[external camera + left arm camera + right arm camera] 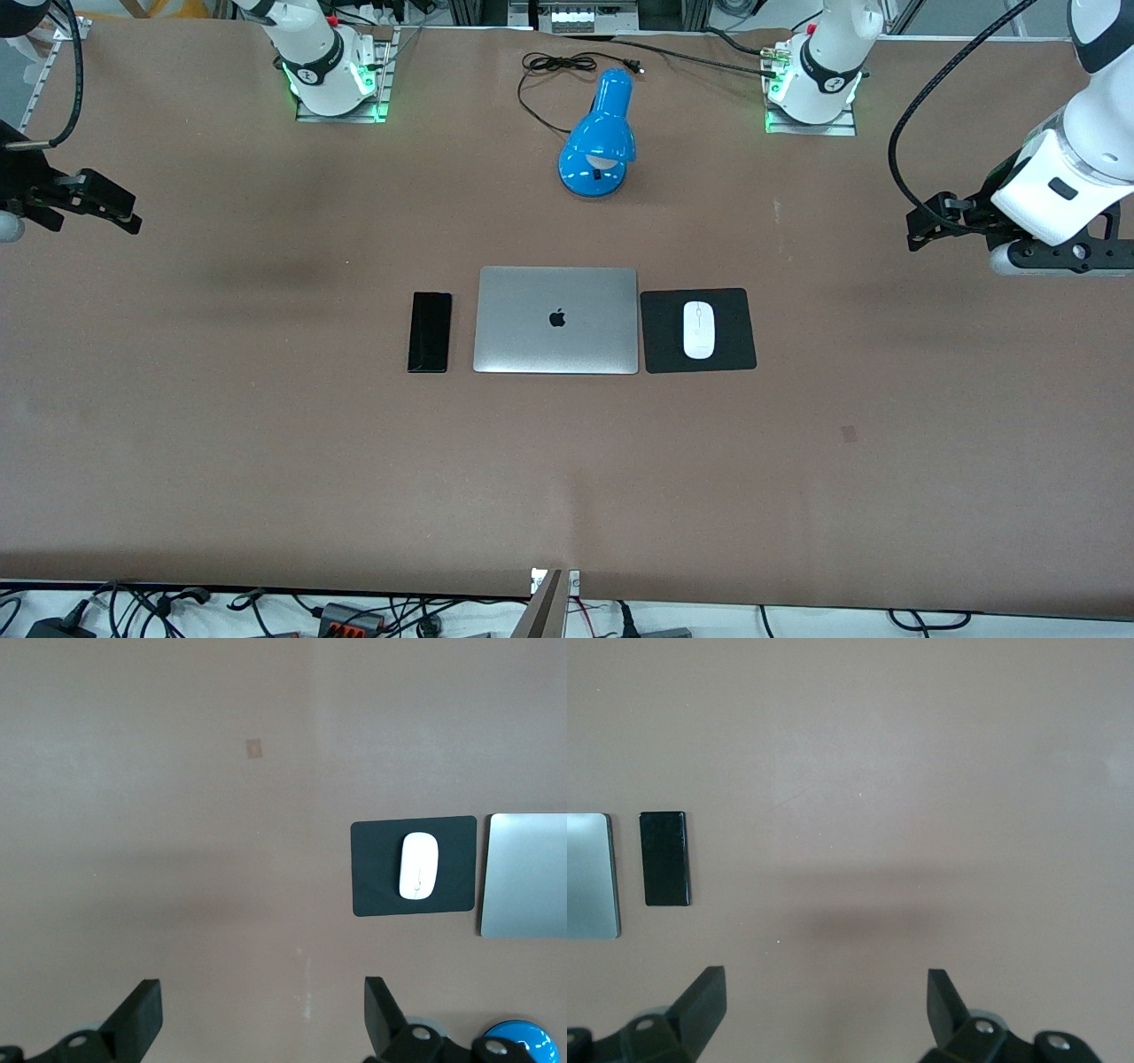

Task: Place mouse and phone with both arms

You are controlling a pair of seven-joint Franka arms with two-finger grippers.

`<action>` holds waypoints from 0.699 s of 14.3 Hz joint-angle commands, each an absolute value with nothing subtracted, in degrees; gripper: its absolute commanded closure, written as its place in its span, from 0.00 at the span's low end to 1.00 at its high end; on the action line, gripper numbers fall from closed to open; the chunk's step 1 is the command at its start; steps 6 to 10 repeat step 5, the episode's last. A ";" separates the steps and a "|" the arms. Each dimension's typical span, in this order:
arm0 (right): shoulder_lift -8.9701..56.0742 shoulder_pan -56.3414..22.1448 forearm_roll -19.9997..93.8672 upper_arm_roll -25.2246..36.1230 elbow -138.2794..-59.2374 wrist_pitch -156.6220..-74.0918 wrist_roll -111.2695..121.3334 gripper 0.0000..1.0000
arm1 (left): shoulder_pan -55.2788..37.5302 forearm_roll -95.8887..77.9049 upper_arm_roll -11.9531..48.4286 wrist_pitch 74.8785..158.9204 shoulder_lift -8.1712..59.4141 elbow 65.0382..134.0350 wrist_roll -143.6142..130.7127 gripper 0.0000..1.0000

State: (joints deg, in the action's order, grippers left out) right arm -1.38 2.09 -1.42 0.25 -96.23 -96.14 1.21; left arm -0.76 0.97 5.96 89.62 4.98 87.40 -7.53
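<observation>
Brown matte sheeting covered the wide counter (266, 443), on which everything lay. Two white jointed robot arms with black bands stood over its two ends, both waiting. The left arm's black gripper (926, 226) hung over bare counter at that arm's end, its fingers (137, 1019) spread wide and released, grasping nothing. The right arm's black gripper (106, 206) hung over bare counter at its own end, its fingers (700, 1005) likewise parted and empty.

At the middle of the counter lay a closed silver rectangular laptop (556, 320) with a dark logo on its lid. A blue glossy desk lamp (598, 142) sat farther from the front camera than the laptop, its black cord (549, 66) looping away. A square black mat (698, 330) lay just beside the laptop toward the left arm's end. The slim black rectangular smartphone (430, 331) lay flat just beside the laptop toward the right arm's end. The small white oval computer mouse (698, 330) rested on the middle of the mat.
</observation>
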 commanded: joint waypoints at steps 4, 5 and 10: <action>-2.64 2.11 -1.49 0.09 -98.00 -96.59 2.29 0.00 | -1.05 -0.35 5.27 89.56 3.16 89.21 -6.15 0.00; -2.55 2.11 -1.49 0.09 -98.00 -96.68 2.29 0.00 | -1.05 -0.26 5.27 89.56 3.08 89.21 -6.07 0.00; -2.55 2.11 -1.49 0.09 -98.00 -96.68 2.29 0.00 | -1.05 -0.26 5.27 89.56 3.08 89.21 -6.07 0.00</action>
